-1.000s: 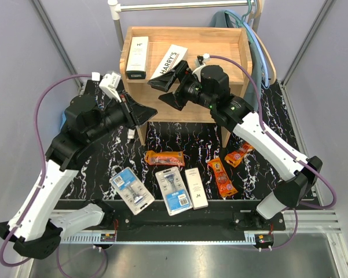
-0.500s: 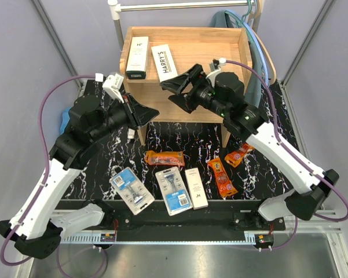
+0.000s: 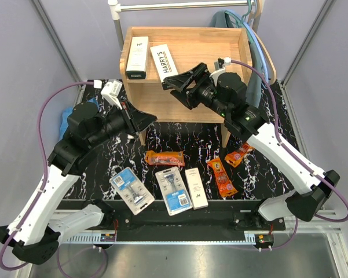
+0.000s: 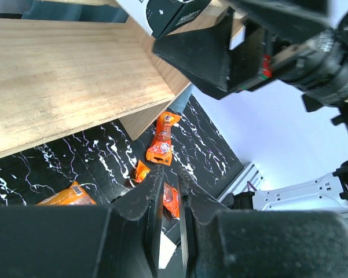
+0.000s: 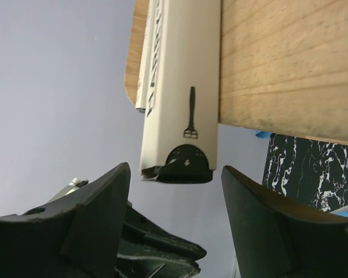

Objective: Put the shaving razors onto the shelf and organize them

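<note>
White box (image 3: 196, 187) flat in front of the shelf (image 3: 208, 46), lengthwise toward it; nearer the left gripper (image 3: 147, 117), pinched empty, than the right gripper (image 3: 174, 87), spread empty.

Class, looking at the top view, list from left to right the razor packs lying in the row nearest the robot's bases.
left blister card → right blister card → white box → orange pouch
</note>
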Available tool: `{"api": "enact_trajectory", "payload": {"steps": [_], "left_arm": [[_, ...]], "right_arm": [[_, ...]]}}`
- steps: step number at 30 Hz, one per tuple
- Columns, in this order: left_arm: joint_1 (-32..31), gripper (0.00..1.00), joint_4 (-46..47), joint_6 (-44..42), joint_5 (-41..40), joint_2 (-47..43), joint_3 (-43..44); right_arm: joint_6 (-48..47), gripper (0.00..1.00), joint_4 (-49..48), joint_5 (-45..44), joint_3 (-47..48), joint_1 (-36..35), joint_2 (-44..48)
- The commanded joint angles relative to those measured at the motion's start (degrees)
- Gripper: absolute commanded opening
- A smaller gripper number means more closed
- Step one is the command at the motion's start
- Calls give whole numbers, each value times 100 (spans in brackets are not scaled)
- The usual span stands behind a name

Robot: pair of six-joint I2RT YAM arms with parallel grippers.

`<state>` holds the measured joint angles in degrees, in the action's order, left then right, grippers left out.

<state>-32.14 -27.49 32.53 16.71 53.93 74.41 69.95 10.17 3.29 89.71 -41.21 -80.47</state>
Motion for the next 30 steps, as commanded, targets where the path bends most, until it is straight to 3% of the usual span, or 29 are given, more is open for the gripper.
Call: {"api": "enact_trajectory", "payload": {"steps": [1,14,30], "left_arm": [[-12,18,165,-133,-19,-155,-14],[-20,18,191,-89,-63,-322,-401],[-12,20,200,-116,-133,-559,-700]], "right_arm": [[80,72,-218,-232,134,43,-31],[97,45,-428,-435,169,52,5],[238,45,-631,66,775,34,-698]]}}
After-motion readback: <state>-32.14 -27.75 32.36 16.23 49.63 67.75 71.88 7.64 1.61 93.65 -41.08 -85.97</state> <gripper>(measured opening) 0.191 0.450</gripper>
